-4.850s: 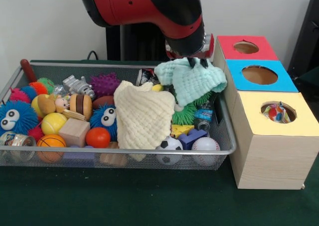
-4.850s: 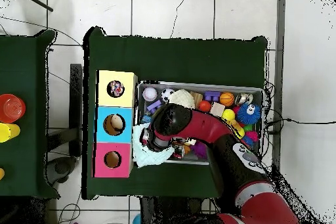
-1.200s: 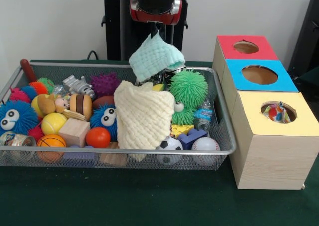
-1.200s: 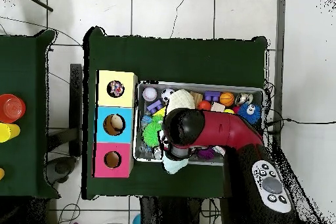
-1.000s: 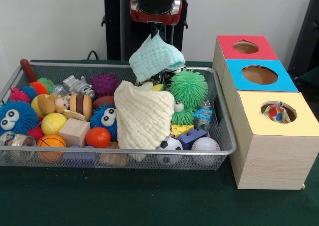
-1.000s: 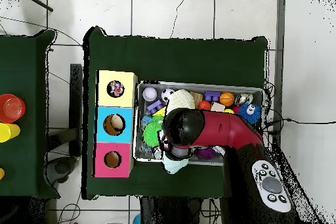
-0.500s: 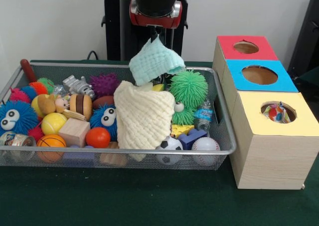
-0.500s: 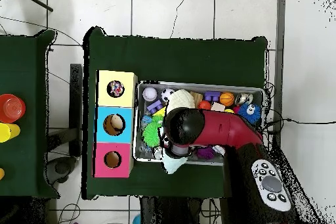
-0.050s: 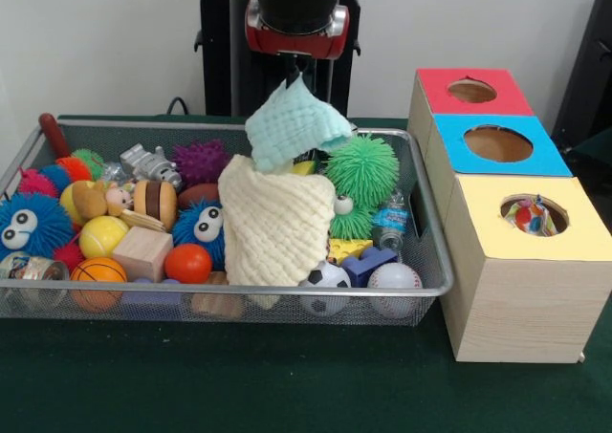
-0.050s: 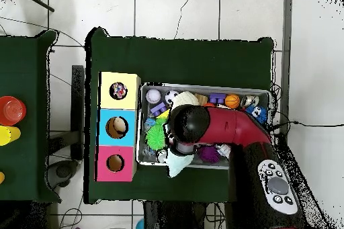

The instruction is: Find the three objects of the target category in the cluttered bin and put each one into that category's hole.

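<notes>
A mint green cloth [image 9: 292, 125] hangs in the air over the far rim of the wire bin [image 9: 239, 290], pinched at its top corner by my gripper [image 9: 295, 70], which is shut on it. In the overhead view the same cloth [image 10: 176, 164] pokes out from under the red arm [image 10: 215, 129] at the bin's edge. A cream knitted cloth [image 9: 275, 218] lies draped over toys in the bin's middle. Three boxes with holes stand right of the bin: red [image 9: 435, 84], blue [image 9: 454, 132] and yellow [image 9: 478, 213]. Something colourful shows inside the yellow box's hole.
The bin is packed with toys: a green spiky ball [image 9: 363, 170], blue fuzzy balls with eyes [image 9: 29, 225], a purple spiky ball [image 9: 201, 161], a wooden block [image 9: 142, 251], a baseball [image 9: 394, 278], a soccer ball [image 9: 327, 278] and several small balls.
The gripper lifted the mint cloth out of the bin's box-side end and carried it to the far rim. Over the last second it has drifted slightly and the cloth has swung.
</notes>
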Controlling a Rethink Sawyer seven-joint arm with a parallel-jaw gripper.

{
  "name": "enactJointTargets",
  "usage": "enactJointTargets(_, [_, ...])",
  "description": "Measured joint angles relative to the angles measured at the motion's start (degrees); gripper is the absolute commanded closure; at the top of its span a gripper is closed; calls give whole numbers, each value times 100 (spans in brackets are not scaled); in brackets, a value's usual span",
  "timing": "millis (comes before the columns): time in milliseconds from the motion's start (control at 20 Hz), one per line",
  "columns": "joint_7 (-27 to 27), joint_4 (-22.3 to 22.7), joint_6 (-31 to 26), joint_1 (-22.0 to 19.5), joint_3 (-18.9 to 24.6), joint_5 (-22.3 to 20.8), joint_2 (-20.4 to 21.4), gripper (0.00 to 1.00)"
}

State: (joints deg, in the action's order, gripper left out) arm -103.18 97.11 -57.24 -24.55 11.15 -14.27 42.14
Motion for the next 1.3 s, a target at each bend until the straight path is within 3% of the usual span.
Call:
enactJointTargets(350, [0,-24,346,7,-179,-376,72,100])
enactJointTargets(650, [0,-23,1003,-4,-308,-621,114,100])
enactJointTargets(900, [0,-13,1998,-69,-308,-632,170,100])
enactJointTargets(1000, [0,4,2767,-133,-308,-614,259,100])
enactJointTargets(1300, [0,90,3619,-343,-140,-479,398,100])
